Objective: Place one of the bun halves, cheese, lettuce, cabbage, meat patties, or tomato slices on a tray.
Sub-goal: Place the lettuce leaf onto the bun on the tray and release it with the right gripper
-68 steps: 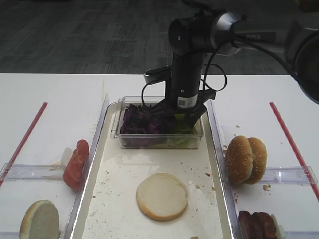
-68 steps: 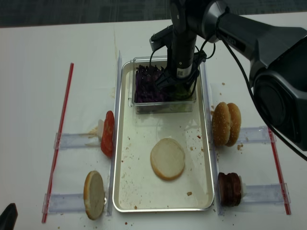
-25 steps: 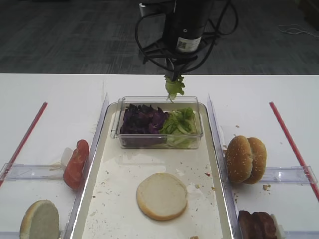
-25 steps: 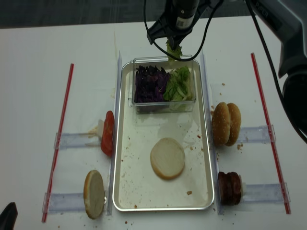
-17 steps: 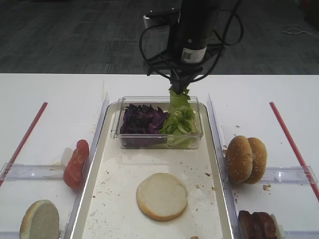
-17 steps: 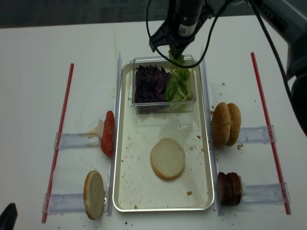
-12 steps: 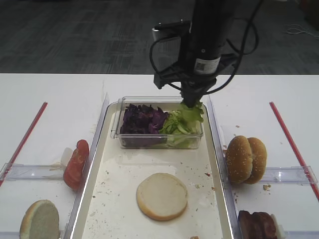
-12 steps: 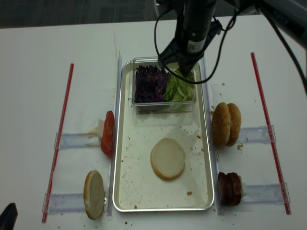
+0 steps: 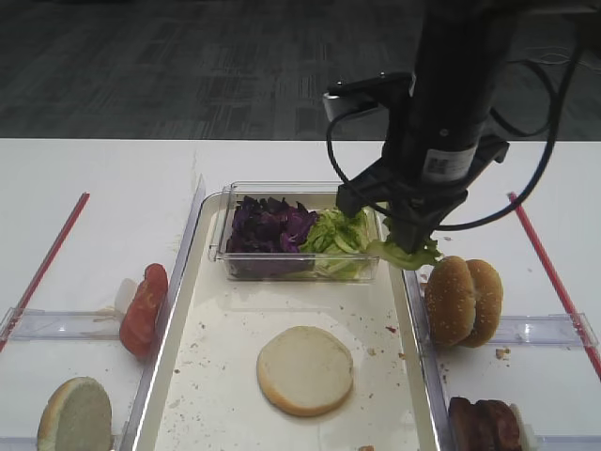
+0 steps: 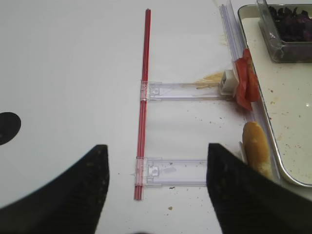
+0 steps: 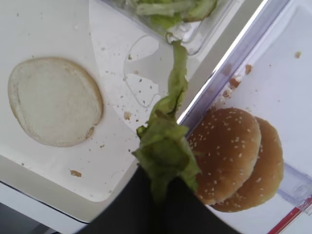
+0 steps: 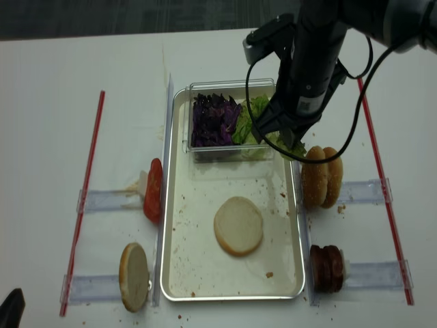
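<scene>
My right gripper [image 9: 409,237] is shut on a ruffled green lettuce piece [image 9: 406,251], which dangles over the right rim of the metal tray [image 9: 225,329] beside two sesame bun halves [image 9: 463,301]. In the right wrist view the lettuce piece [image 11: 165,151] hangs from the gripper [image 11: 158,187] above the tray [image 11: 117,141] edge. A cut-face-up bun half [image 9: 305,369] lies on the tray floor. Purple cabbage [image 9: 268,225] and more lettuce [image 9: 336,235] fill a clear box. Tomato slices [image 9: 143,308] and meat patties [image 9: 484,425] stand outside the tray. Cheese is out of view. My left gripper [image 10: 156,195] is open over the table.
The clear box [image 12: 232,152] sits at the tray's far end. Clear plastic racks [image 9: 66,324] flank the tray, one holding another bun half [image 9: 75,413]. Red strips [image 10: 144,112] mark both sides of the white table. Crumbs dot the tray floor.
My right gripper rose out of the box with a lettuce piece, then swung right and toward the front, coming over beside the buns. The left gripper shows no change.
</scene>
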`<action>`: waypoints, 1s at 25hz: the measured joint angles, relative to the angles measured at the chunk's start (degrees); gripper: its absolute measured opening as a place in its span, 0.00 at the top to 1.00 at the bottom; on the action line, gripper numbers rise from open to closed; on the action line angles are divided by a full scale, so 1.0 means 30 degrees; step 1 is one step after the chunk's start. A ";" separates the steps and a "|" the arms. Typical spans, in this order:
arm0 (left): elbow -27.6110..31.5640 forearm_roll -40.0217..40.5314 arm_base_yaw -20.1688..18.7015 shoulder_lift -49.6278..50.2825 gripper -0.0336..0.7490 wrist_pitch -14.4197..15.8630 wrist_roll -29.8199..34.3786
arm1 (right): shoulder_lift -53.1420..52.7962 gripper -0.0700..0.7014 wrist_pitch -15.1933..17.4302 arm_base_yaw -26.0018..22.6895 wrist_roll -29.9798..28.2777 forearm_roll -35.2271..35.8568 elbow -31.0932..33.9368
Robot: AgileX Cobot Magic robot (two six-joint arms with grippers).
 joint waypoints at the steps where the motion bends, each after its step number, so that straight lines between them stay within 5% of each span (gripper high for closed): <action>1: 0.0000 0.0000 0.0000 0.0000 0.40 0.0000 0.0000 | -0.0101 0.85 0.0000 0.0000 -0.0001 0.0036 0.0216; 8: 0.0000 0.0000 0.0000 0.0000 0.40 0.0000 0.0000 | -0.0650 0.85 -0.0048 0.0196 -0.0072 0.0229 0.0439; 25: 0.0000 0.0000 0.0000 0.0000 0.40 0.0000 0.0000 | -0.0725 0.85 -0.0048 0.5691 -0.0003 0.0603 0.0439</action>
